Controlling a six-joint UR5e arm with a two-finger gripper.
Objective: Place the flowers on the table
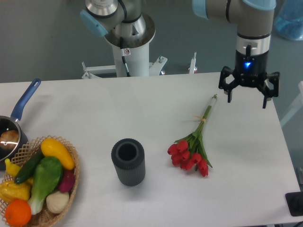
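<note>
The flowers (191, 151) lie flat on the table (94, 109), right of its middle, with the red buds bunched toward the near edge and the thin tied stems running up and to the right, ending near the far right part of the tabletop. Nothing holds them; they rest free on the white surface. The gripper (247, 97) hangs above the table's far right corner area, just right of the stem tips and apart from them, its two fingers spread wide with nothing between them and a blue light glowing on its body. To the left of the flowers, well apart from the buds, a dark ribbed cup (128, 161) stands upright with its mouth open to the camera. Further left, at the near left corner of the table, a wicker basket (71, 156) holds coloured vegetables and fruit, among them a yellow one, a green one and an orange one. Just behind the basket, at the left edge, sits a small pan (9, 135) with a blue handle pointing up and to the right.
</note>
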